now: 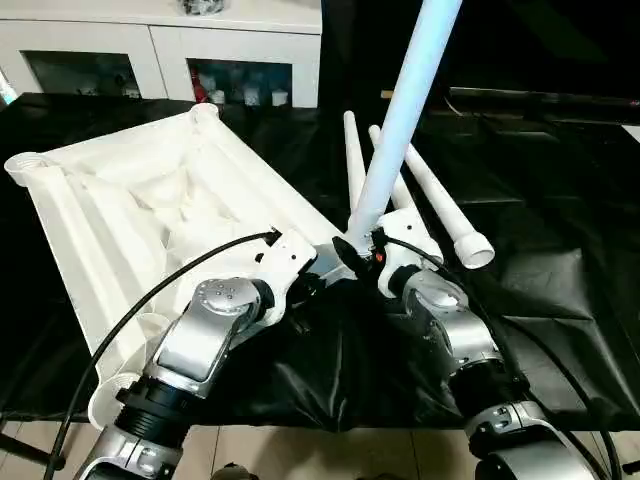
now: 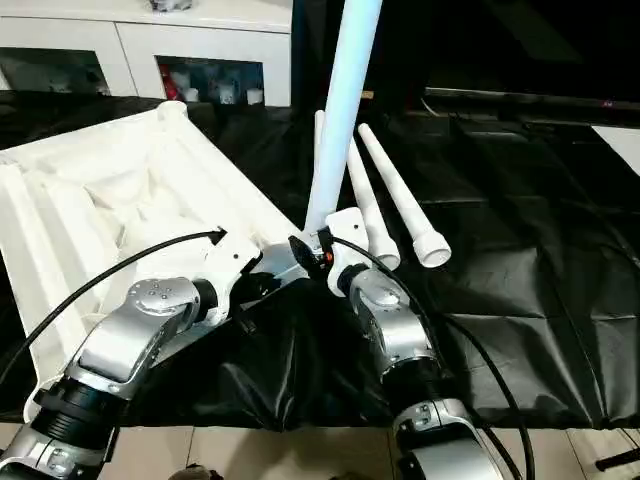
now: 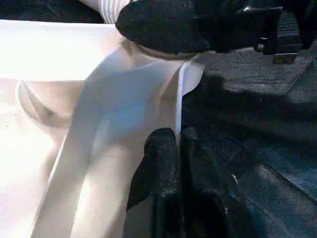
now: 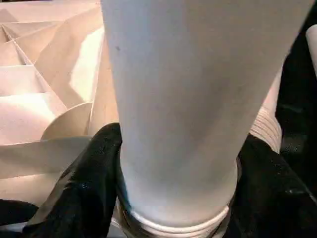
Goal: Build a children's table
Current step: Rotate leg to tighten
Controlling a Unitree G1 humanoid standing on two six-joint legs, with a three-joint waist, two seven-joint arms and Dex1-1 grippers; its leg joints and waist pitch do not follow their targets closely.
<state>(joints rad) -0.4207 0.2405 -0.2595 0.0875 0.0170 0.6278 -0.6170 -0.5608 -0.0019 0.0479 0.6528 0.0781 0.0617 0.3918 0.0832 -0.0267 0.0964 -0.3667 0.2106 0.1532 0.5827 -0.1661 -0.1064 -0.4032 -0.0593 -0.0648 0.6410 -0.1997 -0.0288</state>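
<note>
Silver forearms reach in from the near edge of the bench, which is draped in black sheeting (image 1: 560, 290). Right fingers (image 4: 94, 178) clasp the thick, threaded base of a long tapered white plastic leg (image 1: 400, 120) — it stands nearly upright, leaning a little away from the robot, its base at the near corner of the upturned white plastic tabletop (image 1: 150, 210). Left fingers (image 3: 168, 173) grip the tabletop's thin side wall just beside that corner. Three spare white legs (image 1: 440, 205) lie side by side on the sheeting past the right gripper (image 1: 362, 250).

The step in hand looks like seating this leg in the corner socket (image 3: 158, 49). To do it well, I judge the leg should be brought square to the socket before turning, so the threads catch cleanly — and the left arm should brace the tabletop so it cannot slide or tip. A cross-threaded start is the main risk.
</note>
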